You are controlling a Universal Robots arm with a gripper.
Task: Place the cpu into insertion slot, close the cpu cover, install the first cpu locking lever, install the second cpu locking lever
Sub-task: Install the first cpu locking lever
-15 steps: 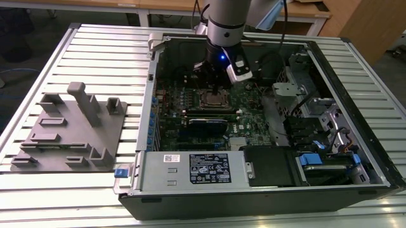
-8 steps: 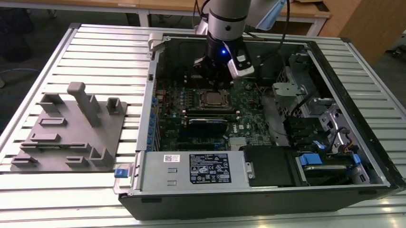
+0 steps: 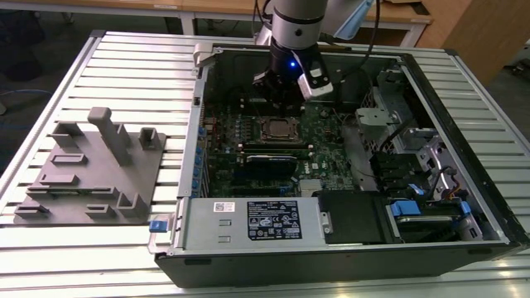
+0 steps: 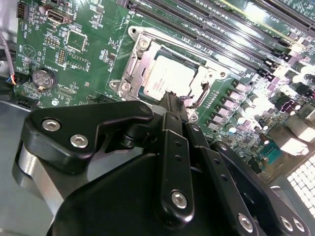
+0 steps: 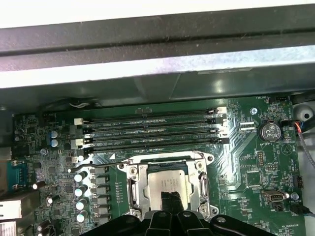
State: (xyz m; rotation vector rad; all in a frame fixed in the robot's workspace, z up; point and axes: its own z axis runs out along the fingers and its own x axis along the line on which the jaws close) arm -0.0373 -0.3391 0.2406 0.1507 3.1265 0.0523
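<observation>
The cpu (image 4: 170, 78) lies flat in the insertion slot (image 3: 277, 130) on the green motherboard, its silver top showing in both wrist views (image 5: 167, 183). The silver cpu cover (image 5: 135, 184) lies down around the chip as a frame (image 4: 140, 59). A thin metal lever (image 4: 203, 94) bends along one side of the socket. My gripper (image 4: 173, 98) hangs just above the chip's edge, its two black fingers pressed together with nothing between them. From the first wrist view the gripper (image 5: 171, 197) overlaps the chip's near edge. In the exterior view the gripper (image 3: 277, 105) hangs directly over the socket.
Long black memory slots (image 5: 147, 130) run beside the socket. A coin battery (image 5: 269, 130) sits on the board. The open computer case (image 3: 431, 93) walls in the board, with a power supply (image 3: 248, 220) at its front. A grey fixture plate (image 3: 91, 167) lies on the exterior view's left.
</observation>
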